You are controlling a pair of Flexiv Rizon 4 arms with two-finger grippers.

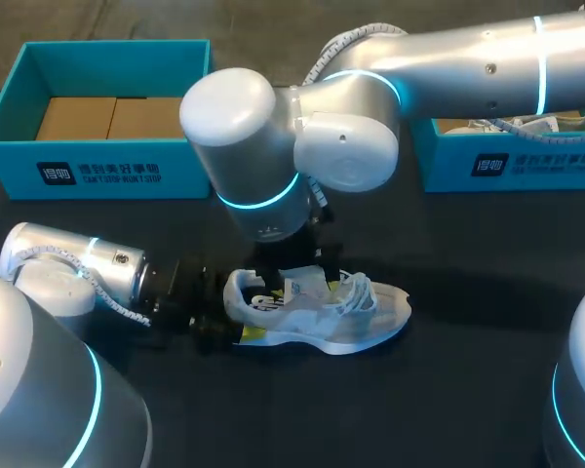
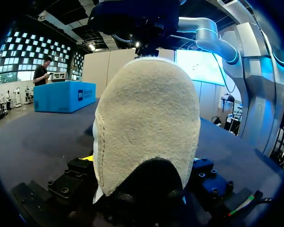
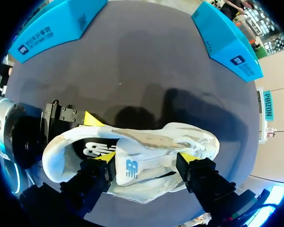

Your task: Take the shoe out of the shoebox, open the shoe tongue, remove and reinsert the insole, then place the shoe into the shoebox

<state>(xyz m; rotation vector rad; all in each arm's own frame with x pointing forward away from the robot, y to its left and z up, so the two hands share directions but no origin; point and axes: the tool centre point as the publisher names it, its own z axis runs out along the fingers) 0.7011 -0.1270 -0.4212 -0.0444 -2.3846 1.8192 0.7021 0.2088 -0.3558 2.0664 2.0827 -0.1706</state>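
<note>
A white shoe [image 1: 317, 312] lies on the dark table [image 1: 468, 292], its toe pointing away from the left arm, with the empty blue shoebox [image 1: 97, 171] well behind it. The step in hand looks to be opening the tongue [image 3: 130, 168]. This is best done by pinching the tongue alone, clear of the laces, and folding it toward the toe while the heel [image 2: 146, 127] is braced, so the insole can be reached. The right arm comes in from behind the shoe and points down over its middle; the right gripper [image 3: 146, 157] is wide, one yellow tip on each side of the tongue. The left arm lies low along the table, the left gripper [image 1: 214, 322] at the heel — whether it clamps the heel cannot be told
</note>
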